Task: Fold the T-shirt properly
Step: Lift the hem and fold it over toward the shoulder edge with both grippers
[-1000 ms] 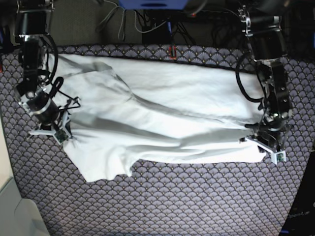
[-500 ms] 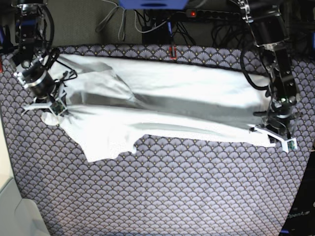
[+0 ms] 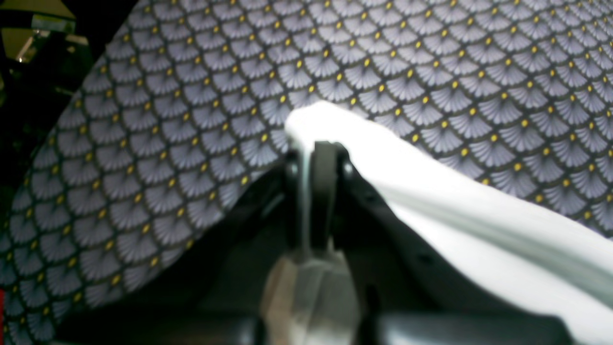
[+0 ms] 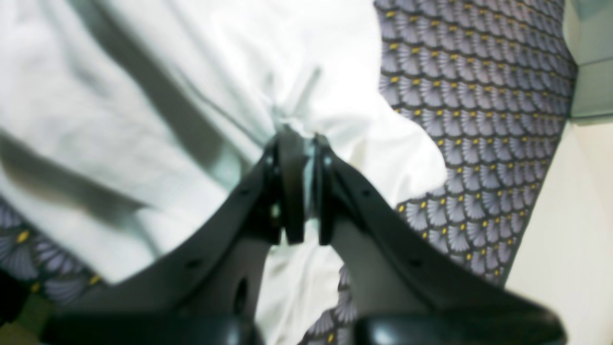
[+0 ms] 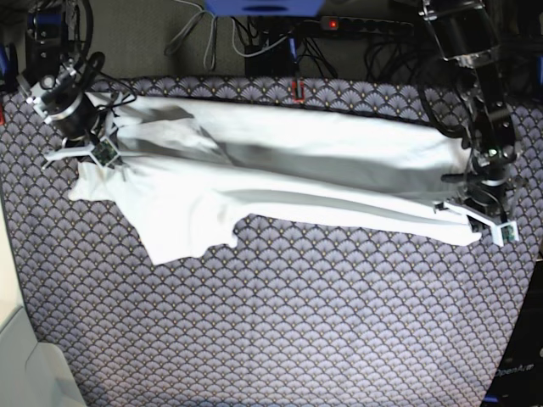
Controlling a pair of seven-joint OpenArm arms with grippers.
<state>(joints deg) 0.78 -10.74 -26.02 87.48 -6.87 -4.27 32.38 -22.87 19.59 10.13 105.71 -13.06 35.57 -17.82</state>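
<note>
Base view: T-shirt edge (claw-pinched)

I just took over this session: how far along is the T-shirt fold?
Early. Done: the T-shirt lies stretched lengthwise over the purple tablecloth. In hand: the left claw and the right claw are each shut on an end. Left: a sleeve sticks out loose and no neat fold shows.
</note>
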